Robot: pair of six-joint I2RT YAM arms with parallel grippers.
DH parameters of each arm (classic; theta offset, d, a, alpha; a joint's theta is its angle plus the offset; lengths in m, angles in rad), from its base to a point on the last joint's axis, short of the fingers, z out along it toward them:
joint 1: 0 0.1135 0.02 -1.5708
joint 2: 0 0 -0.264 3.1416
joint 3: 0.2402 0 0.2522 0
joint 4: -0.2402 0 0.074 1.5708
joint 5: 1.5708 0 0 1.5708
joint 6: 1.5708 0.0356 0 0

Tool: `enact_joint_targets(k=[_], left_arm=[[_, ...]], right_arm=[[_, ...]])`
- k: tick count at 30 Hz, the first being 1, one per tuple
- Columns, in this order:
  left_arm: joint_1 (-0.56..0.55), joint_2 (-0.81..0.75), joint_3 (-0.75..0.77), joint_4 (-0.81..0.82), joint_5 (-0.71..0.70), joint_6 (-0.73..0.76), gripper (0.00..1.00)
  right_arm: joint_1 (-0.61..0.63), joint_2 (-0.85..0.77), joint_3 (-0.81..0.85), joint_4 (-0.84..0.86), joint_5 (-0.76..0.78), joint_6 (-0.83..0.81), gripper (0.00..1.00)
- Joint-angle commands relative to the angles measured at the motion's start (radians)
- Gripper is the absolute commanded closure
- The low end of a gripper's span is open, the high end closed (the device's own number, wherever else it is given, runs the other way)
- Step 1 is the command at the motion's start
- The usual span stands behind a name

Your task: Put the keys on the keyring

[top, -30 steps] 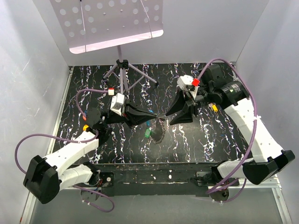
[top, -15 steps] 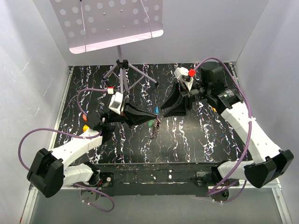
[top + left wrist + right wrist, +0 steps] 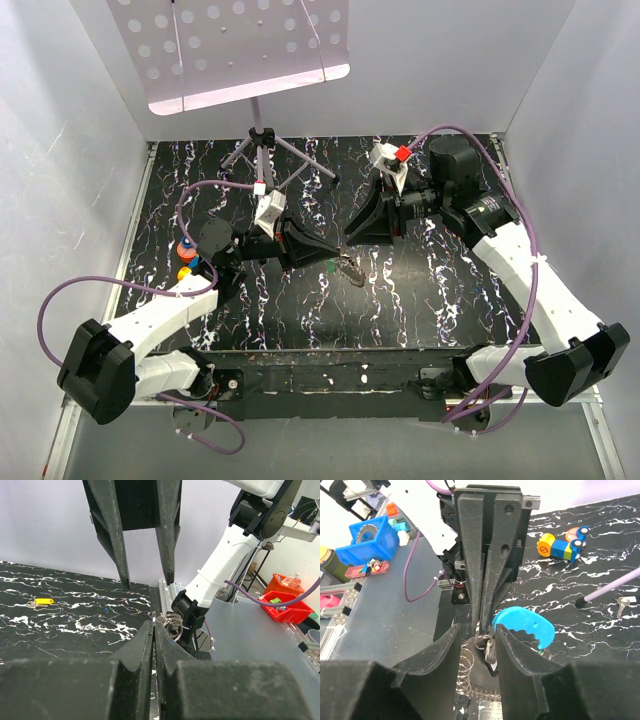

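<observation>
**Both arms meet over the keyring at mid-desk**

A tripod [image 3: 262, 140] carrying a perforated plate [image 3: 230, 45] stands at the far side of the mat [image 3: 420, 310], behind the spot where the arms meet. A toy car [image 3: 560, 547] sits on the mat near the left arm. One tripod leg runs just beside a loose key [image 3: 620, 605]. A yellow-tagged key [image 3: 42, 601] lies on the mat well apart from the grippers.

The left gripper [image 3: 154, 627] has its jaws clenched on the keyring [image 3: 169, 622], pinching the wire ring at the fingertips and holding it above the mat. A blue tag [image 3: 525, 627] hangs beside the ring, and a wire coil [image 3: 465, 667] hangs below it. Small metal bits [image 3: 487, 647] hang there too, too bunched to tell apart.

The right gripper [image 3: 477, 627] faces the left one tip to tip. Its jaws are closing but still partway apart, just short of the left fingertips and the ring. They do not touch the ring.

The desk carries a black mat with white marbling, with plain white walls [image 3: 60, 150] on three sides. Purple cables [image 3: 250, 598] loop from the arms. Past the desk edge stand a red bin [image 3: 292, 611] and a blue bin [image 3: 367, 537].
</observation>
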Motion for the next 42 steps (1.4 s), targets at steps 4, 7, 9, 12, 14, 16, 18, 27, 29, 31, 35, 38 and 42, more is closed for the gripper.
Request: enact_joint_targets(k=[4,7,9,12,14,16,18,27,29,31,35,38,42], left_arm=[[0.006,-0.008,0.047,0.010,-0.010,-0.006,1.00],[0.006,-0.006,0.044,0.017,-0.021,-0.012,1.00],[0.006,-0.006,0.044,0.015,-0.025,-0.014,1.00],[0.006,-0.004,0.045,0.006,-0.031,-0.014,1.00],[0.006,-0.006,0.048,-0.002,-0.039,-0.011,1.00],[0.006,-0.003,0.048,-0.002,-0.040,-0.011,1.00],[0.006,-0.001,0.050,0.000,-0.039,-0.015,1.00],[0.006,-0.004,0.047,0.012,-0.042,-0.026,1.00],[0.006,-0.007,0.045,0.012,-0.041,-0.029,1.00],[0.006,-0.008,0.044,0.012,-0.044,-0.032,1.00],[0.007,-0.021,0.028,-0.002,-0.065,-0.035,0.86],[0.016,-0.049,0.008,-0.011,-0.085,-0.034,0.68],[0.050,-0.107,0.008,-0.162,-0.132,0.009,0.25]], right_arm=[[0.027,0.026,0.022,-0.063,0.069,-0.059,0.63],[0.033,0.036,0.031,-0.121,0.080,-0.106,0.66],[0.039,0.039,0.039,-0.158,0.076,-0.140,0.69],[0.050,0.036,0.048,-0.200,0.070,-0.189,0.73],[0.056,0.039,0.053,-0.217,0.076,-0.208,0.73],[0.059,0.041,0.057,-0.220,0.081,-0.211,0.74],[0.062,0.044,0.063,-0.220,0.075,-0.211,0.74],[0.078,0.059,0.071,-0.203,0.089,-0.200,0.92],[0.079,0.065,0.076,-0.200,0.093,-0.195,0.99],[0.079,0.067,0.079,-0.203,0.095,-0.195,0.99],[0.078,0.062,0.085,-0.223,0.119,-0.200,0.99],[0.067,0.049,0.074,-0.247,0.132,-0.212,0.99],[0.010,0.018,0.051,-0.286,0.165,-0.246,0.99]])
